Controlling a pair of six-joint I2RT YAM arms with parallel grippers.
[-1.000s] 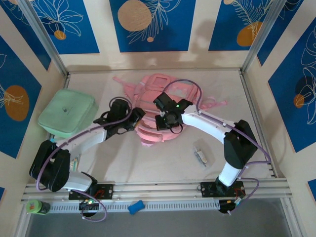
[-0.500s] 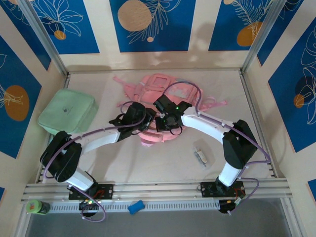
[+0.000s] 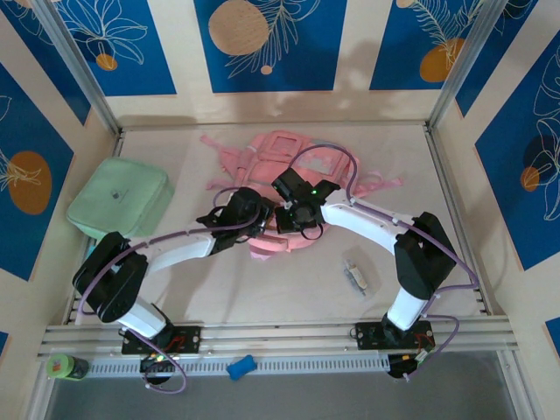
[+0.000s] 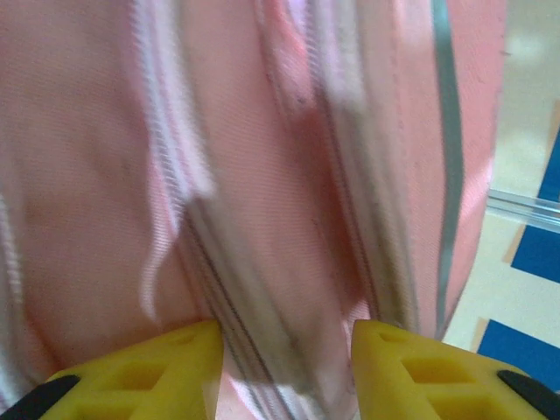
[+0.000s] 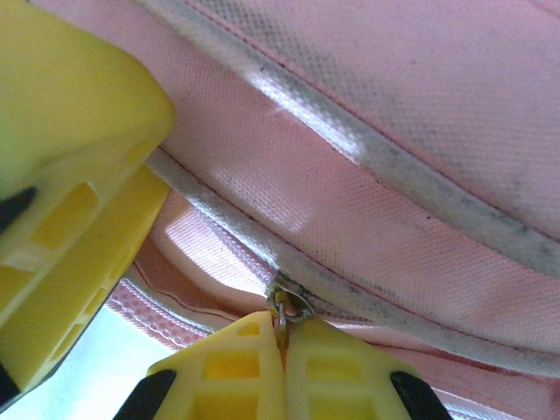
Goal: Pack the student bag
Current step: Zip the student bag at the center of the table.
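The student bag (image 3: 289,157) is a big pink backpack lying flat at the middle back of the table. My left gripper (image 3: 255,222) is at its near left edge. In the left wrist view this gripper (image 4: 284,346) is open, and a fold of pink fabric with a zip line (image 4: 254,332) lies between its yellow fingers (image 4: 157,367). My right gripper (image 3: 296,219) sits just to the right of it. In the right wrist view it (image 5: 282,337) is shut on the metal zip pull (image 5: 287,306) of a grey-edged zip. A left finger (image 5: 70,175) shows close by.
A mint green square soft case (image 3: 118,199) lies at the left wall. A small pale item (image 3: 354,276) rests on the table to the right of centre. A blue object (image 3: 241,366) and a green bottle (image 3: 63,367) sit on the front rail.
My left arm has swung right, a little further along the bag's near left edge, and its jaws have narrowed. The right gripper has held still on the zip pull.
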